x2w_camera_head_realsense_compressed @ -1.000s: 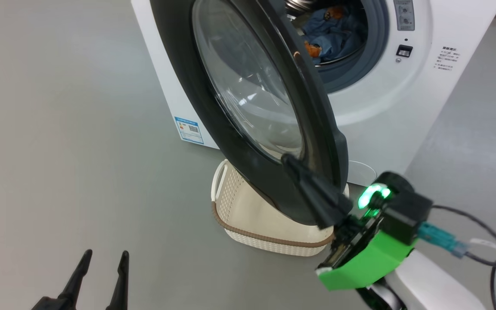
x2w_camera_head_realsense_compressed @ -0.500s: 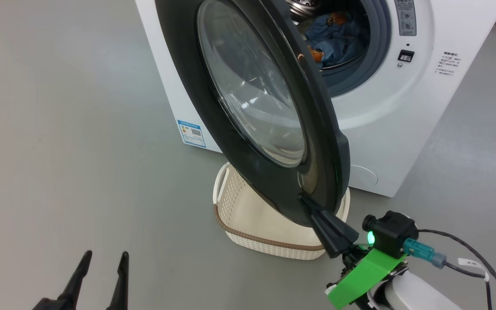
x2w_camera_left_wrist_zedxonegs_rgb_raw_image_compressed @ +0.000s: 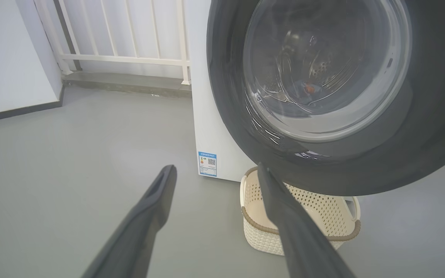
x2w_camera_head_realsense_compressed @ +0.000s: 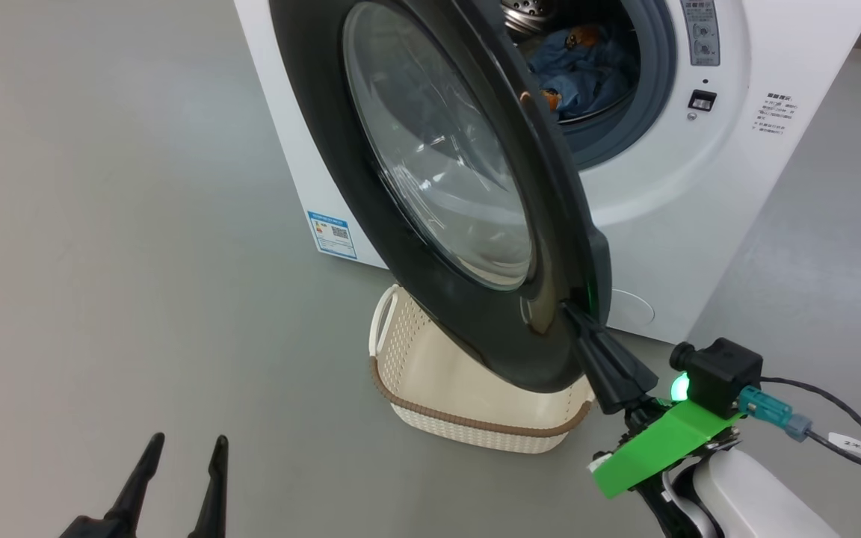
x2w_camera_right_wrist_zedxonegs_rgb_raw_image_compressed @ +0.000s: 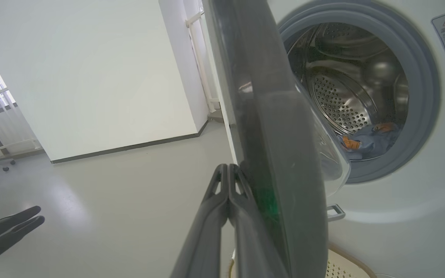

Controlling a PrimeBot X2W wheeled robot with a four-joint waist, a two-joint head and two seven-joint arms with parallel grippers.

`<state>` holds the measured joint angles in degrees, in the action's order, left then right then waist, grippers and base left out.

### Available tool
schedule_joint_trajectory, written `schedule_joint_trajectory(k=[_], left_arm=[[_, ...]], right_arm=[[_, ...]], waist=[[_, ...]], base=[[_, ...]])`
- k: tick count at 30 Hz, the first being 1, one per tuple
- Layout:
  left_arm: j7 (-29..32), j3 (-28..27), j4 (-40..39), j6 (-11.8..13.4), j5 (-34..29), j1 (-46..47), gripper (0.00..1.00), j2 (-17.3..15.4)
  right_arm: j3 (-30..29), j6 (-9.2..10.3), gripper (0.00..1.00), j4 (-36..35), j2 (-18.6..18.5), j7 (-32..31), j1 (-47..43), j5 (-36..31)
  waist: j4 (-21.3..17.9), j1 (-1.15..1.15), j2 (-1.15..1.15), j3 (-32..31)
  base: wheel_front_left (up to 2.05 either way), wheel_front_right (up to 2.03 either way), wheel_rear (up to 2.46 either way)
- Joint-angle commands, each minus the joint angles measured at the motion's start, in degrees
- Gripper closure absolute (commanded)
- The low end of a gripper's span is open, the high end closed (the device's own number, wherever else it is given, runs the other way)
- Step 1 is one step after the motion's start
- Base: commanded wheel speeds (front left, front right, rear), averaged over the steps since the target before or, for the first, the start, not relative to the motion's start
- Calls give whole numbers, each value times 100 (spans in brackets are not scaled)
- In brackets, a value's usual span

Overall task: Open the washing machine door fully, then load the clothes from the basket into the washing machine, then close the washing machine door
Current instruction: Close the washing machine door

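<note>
Washing machine door: part open, hinged on the left of the washing machine front. Its free rim hangs out over the basket, which sits on the floor against the machine's front edge. Glossy black ring with a bulging clear window, nearly edge-on to the right arm. Right gripper is the nearer one: fingers pressed together, gripping nothing, tips apparently touching the door's outer face at the lower free rim. The door lies between the fingers and the drum, so I'd expect a push there to swing it shut. Left gripper is spread wide, empty, well apart. Blue clothes are in the drum; basket looks empty.
</note>
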<state>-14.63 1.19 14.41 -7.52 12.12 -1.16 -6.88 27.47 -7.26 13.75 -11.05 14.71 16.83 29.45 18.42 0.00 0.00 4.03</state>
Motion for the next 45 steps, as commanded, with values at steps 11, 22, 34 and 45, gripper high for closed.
schedule_joint_trajectory(k=[11, 22, 34, 45], left_arm=[[-37, -122, -269, 3, 58, 228, 0, -83], [-37, -9, -415, 3, 110, 556, 0, 96], [-37, 198, -600, 3, 207, 1001, 0, 271], [-37, 352, -729, 3, 296, 1273, 0, 369]], right_arm=[[-498, -23, 100, 74, 50, 29, 286, 41], [-848, -23, 100, 364, -38, 29, 962, 52], [-1334, -23, 100, 578, -274, 29, 1615, 38], [-1838, -23, 100, 741, -265, 29, 2255, 127]], waist=[[-43, 0, 0, 190], [-25, 0, 0, 694], [207, 0, 0, 1155], [324, 0, 0, 1573]], base=[[0, 0, 0], [0, 0, 0], [0, 0, 0], [0, 0, 0]])
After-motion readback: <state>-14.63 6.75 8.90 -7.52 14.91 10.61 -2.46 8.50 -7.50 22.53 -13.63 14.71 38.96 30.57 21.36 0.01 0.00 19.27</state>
